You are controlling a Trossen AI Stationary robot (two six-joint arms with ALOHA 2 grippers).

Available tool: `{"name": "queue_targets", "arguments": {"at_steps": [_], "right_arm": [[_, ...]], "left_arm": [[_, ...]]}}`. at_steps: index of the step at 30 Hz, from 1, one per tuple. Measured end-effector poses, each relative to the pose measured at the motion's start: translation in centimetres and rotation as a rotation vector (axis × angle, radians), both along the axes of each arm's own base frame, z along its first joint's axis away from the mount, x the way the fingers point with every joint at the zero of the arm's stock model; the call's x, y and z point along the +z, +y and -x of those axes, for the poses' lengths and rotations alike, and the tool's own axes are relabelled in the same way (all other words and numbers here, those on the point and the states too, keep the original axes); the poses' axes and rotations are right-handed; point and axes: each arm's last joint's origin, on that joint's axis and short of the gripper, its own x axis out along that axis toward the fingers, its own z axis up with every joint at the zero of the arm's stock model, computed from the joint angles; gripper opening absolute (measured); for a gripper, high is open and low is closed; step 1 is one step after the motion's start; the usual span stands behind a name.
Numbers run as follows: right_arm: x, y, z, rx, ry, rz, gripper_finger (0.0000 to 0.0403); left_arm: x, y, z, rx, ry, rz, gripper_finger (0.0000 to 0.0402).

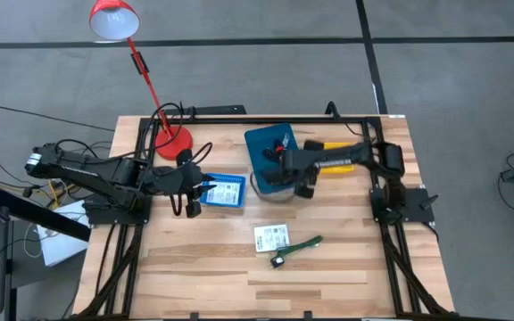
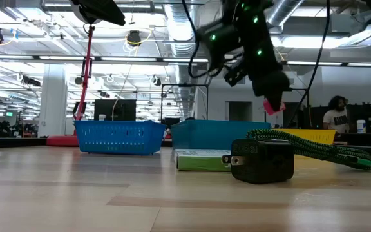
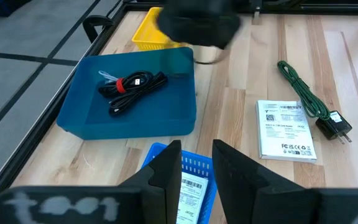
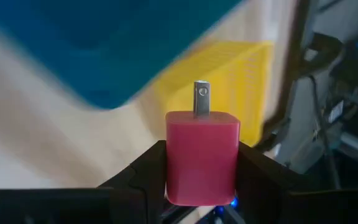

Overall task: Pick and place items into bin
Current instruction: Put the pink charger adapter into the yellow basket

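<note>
A: Task thing first. Small pink plastic plug-in charger block, metal prong up, pinched between the right gripper's two dark fingers. It's off the bench, carried in the air; low view shows the pink block hanging under the arm.

B: Where over the bench?

A: High view puts the right gripper at the near rim of the dark blue plastic bin, toward the far edge, middle of the bench. Looks like the carry step, pick done, drop not yet done.

B: Next move?

A: My call: get the block fully over the yellow basket, then part the fingers. Risk is releasing on the rim so it bounces out onto the wood.

B: Bin contents?

A: A coiled black cable with a red tie lies in it. The small light blue mesh basket just beside it holds a white labelled card, hard to read more. The yellow mesh basket is to the right of the bin; contents not visible.

B: Left side?

A: Left gripper hovers over the light blue basket, fingers slightly parted, holding nothing that I can see.

B: Still out?

A: White printed flat packet, and green braided cable with black plug touching it, near the front edge, centre.
</note>
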Motion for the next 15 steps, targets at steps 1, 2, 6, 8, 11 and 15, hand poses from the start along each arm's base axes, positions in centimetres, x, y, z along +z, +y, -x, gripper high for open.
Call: {"name": "queue_targets", "arguments": {"at_steps": [1,2,6,8,11,15], "right_arm": [[0.0,-1.0,0.1,-0.018,0.005,0.003,0.0144],[0.0,-2.0,0.3,-0.042,0.007,0.002,0.0144],[0.0,-5.4,1.0,-0.114,0.023,-0.010,0.0143],[0.0,-6.7,1.5,-0.155,0.024,-0.022,0.0143],[-0.1,-8.1,1.9,-0.218,0.014,-0.060,0.0157],[-0.1,-9.1,2.3,-0.257,0.007,-0.074,0.0183]], "left_arm": [[0.0,0.0,0.0,0.000,0.000,0.000,0.0080],[0.0,0.0,0.0,0.000,0.000,0.000,0.0080],[0.0,0.0,0.0,0.000,0.000,0.000,0.0080],[0.0,0.0,0.0,0.000,0.000,0.000,0.0080],[0.0,0.0,0.0,0.000,0.000,0.000,0.0080],[0.0,0.0,0.0,0.000,0.000,0.000,0.0080]]}}
